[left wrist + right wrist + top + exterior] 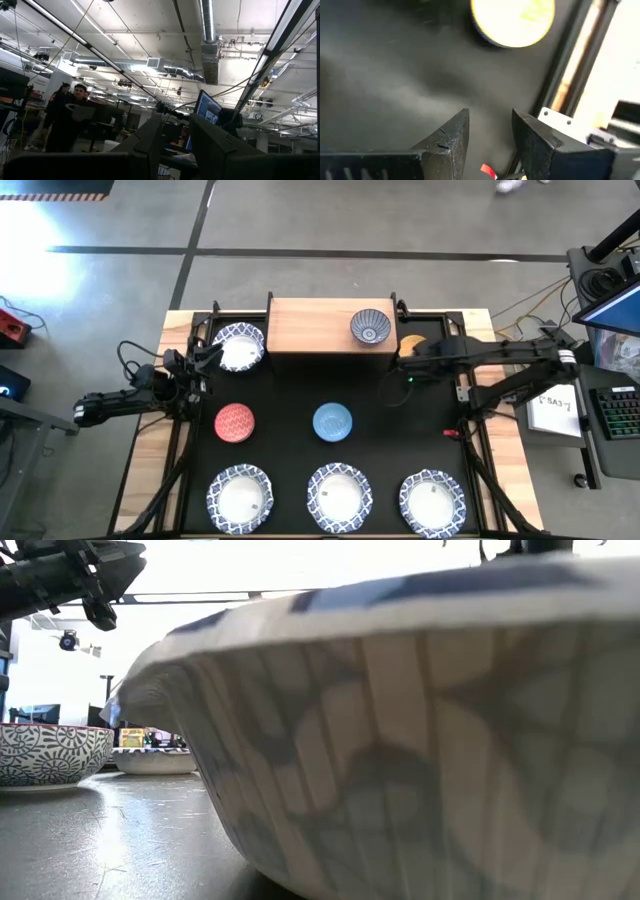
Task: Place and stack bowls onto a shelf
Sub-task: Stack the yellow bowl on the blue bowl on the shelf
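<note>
The light-wood shelf stands at the far middle, with a grey-patterned bowl resting on its right part. A white blue-rimmed bowl sits on the mat left of the shelf. On the mat's middle sit a red bowl and a blue bowl. Three white bowls line the near edge. Right of the shelf, my right arm partly covers a yellow-tan bowl. My right gripper hangs open and empty beside it, pointing down. My left gripper is open at the left, tilted upward.
The black mat covers the table between wooden side strips. In the low view the middle near bowl fills the picture, with a patterned bowl beyond it. People stand in the room beyond. A keyboard lies at the right.
</note>
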### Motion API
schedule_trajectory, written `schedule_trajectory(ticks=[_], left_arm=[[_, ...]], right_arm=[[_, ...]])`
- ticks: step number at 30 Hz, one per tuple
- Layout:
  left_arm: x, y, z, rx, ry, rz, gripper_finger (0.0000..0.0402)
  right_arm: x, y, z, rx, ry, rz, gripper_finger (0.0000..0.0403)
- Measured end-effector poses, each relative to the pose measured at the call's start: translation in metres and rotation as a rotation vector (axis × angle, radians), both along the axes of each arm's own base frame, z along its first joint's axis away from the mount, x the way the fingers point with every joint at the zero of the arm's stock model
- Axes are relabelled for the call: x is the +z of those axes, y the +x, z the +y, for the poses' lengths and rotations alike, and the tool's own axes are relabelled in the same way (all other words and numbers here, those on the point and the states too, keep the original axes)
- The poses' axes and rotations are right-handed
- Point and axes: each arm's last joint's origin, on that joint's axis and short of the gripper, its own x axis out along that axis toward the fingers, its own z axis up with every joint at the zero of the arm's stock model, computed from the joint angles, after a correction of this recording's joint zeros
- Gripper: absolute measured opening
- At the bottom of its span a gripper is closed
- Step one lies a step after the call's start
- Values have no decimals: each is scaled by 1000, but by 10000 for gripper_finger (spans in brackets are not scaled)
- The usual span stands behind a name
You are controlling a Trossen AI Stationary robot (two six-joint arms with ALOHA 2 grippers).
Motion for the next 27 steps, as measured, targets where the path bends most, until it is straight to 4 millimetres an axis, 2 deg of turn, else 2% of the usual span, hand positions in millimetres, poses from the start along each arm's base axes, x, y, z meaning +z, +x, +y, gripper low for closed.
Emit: schedule_trajectory(ticks=[5,14,21,27], left_arm=[[0,0,0,0,0,0,82],[0,0,0,0,0,0,82],[0,0,0,0,0,0,82],[0,0,0,0,0,0,82]], right_arm=[[-7,-12,-25,-131,9,12,137],[-13,-23,-86,-191,86,5,137],[-13,-41,-121,-296,133,-123,137],[-27,-40,-141,-338,159,-280,137]])
